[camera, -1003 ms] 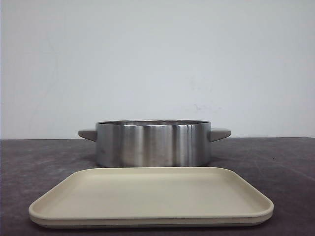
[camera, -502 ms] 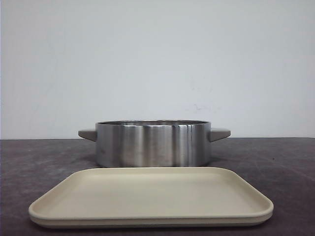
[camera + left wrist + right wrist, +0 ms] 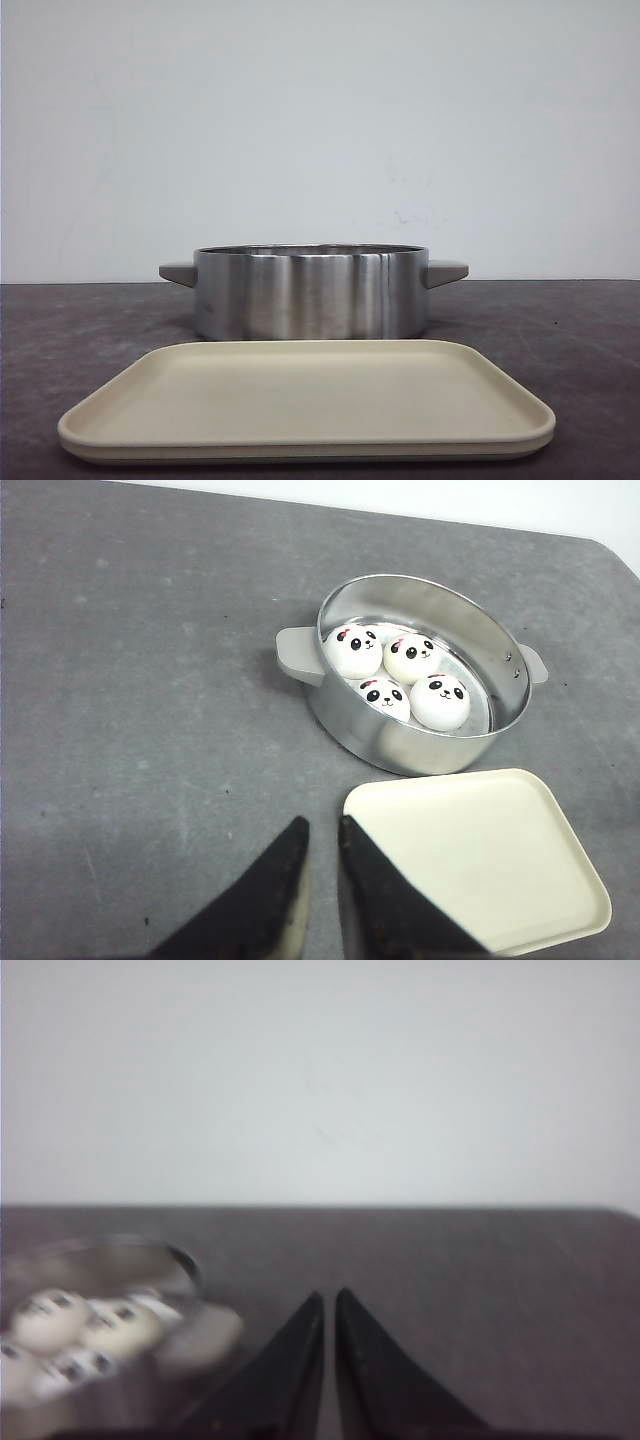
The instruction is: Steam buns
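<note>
Several white panda-faced buns [image 3: 400,673] sit together inside a round steel steamer pot [image 3: 340,715] with grey side handles. The pot also shows in the front view [image 3: 310,293], where its wall hides the buns. In the right wrist view the buns [image 3: 70,1328] appear blurred in the pot [image 3: 180,1260]. My left gripper [image 3: 322,827] is shut and empty, above the table just off the corner of the cream tray [image 3: 480,860]. My right gripper [image 3: 329,1298] is shut and empty, moving high above the table.
A cream rectangular tray [image 3: 300,400] lies bare in front of the pot. The dark grey table [image 3: 150,680] ends at a white wall behind. Neither arm shows in the front view.
</note>
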Controlling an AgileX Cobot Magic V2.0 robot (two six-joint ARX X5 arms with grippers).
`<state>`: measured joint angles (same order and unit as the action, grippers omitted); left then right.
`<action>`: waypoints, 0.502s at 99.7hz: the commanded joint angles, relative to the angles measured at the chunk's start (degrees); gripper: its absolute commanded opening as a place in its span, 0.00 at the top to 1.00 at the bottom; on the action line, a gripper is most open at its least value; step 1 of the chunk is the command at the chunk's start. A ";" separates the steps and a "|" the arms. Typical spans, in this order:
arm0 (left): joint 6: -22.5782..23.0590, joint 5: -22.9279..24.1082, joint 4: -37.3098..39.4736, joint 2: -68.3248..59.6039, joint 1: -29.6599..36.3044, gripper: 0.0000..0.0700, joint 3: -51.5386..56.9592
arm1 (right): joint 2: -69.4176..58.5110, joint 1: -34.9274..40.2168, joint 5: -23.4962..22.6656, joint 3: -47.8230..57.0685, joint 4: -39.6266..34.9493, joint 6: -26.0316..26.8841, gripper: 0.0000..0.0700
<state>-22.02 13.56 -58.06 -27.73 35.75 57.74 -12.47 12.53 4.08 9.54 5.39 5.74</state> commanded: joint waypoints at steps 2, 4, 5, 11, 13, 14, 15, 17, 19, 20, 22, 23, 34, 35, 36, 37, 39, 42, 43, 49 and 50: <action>-0.09 0.15 0.61 -0.20 0.37 1.00 0.79 | 2.38 -1.36 -0.17 -3.15 0.72 -0.61 0.98; -0.09 0.15 0.61 -0.20 0.37 1.00 0.79 | 3.15 -1.75 -0.15 -4.04 0.79 -0.61 0.98; -0.09 0.15 0.61 -0.20 0.37 1.00 0.79 | 3.54 -1.92 -0.15 -4.48 0.76 -0.63 0.98; -0.09 0.15 0.61 -0.20 0.37 1.00 0.79 | 5.84 -2.78 -0.17 -6.80 0.63 -0.63 0.98; -0.09 0.15 0.61 -0.20 0.37 1.00 0.79 | 6.56 -2.97 -0.15 -7.48 0.59 -0.63 0.98; -0.09 0.15 0.59 -0.20 0.37 1.00 0.79 | 6.91 -3.06 -0.15 -7.80 0.57 -0.63 0.98; -0.09 0.15 0.59 -0.20 0.37 1.00 0.79 | 7.26 -3.10 -0.15 -8.11 0.55 -0.63 0.98; -0.09 0.15 0.61 -0.20 0.37 1.00 0.79 | 7.93 -3.19 -0.13 -8.70 0.52 -0.61 0.98; -0.09 0.15 0.59 -0.20 0.37 1.00 0.79 | 8.59 -3.26 -0.11 -8.87 -0.61 -0.63 0.98; -0.09 0.15 0.59 -0.20 0.37 1.00 0.79 | 8.90 -3.30 -0.07 -8.85 -1.49 -0.63 0.98; -0.09 0.15 0.61 -0.20 0.37 1.00 0.79 | 9.53 -3.34 0.07 -8.85 -2.71 -0.66 0.98; -0.09 0.15 0.59 -0.20 0.37 1.00 0.79 | 9.77 -3.34 0.04 -8.85 -3.41 -0.66 0.98; -0.09 0.15 0.61 -0.20 0.37 1.00 0.79 | 12.26 -3.34 0.50 -8.85 -9.60 -0.68 0.98; -0.09 0.15 0.61 -0.20 0.37 1.00 0.79 | 12.44 -3.34 0.50 -8.85 -10.19 -0.70 0.98; -0.09 0.15 0.61 -0.20 0.37 1.00 0.79 | 12.41 -3.34 0.50 -8.85 -10.47 -0.68 0.98; -0.09 0.15 0.59 -0.20 0.37 1.00 0.79 | 12.28 -3.34 0.48 -8.85 -10.84 -0.70 0.98; -0.09 0.15 0.61 -0.20 0.37 1.00 0.79 | 12.26 -3.37 0.50 -8.85 -11.72 -0.68 0.98; -0.09 0.15 0.61 -0.20 0.37 1.00 0.79 | 12.26 -3.37 0.48 -8.85 -12.90 -0.70 0.98; -0.09 0.15 0.61 -0.20 0.37 1.00 0.79 | 12.26 -3.37 0.46 -8.85 -13.29 -0.70 0.98; -0.09 0.15 0.61 -0.20 0.37 1.00 0.79 | 12.26 -3.34 -0.04 -8.85 -15.50 -0.79 0.98; -0.09 0.15 0.61 -0.20 0.37 1.00 0.79 | 12.26 -3.34 -0.22 -8.85 -15.52 -0.83 0.98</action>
<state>-22.04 13.56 -58.06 -27.73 35.75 57.74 -0.25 9.26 4.38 0.80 -9.45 5.72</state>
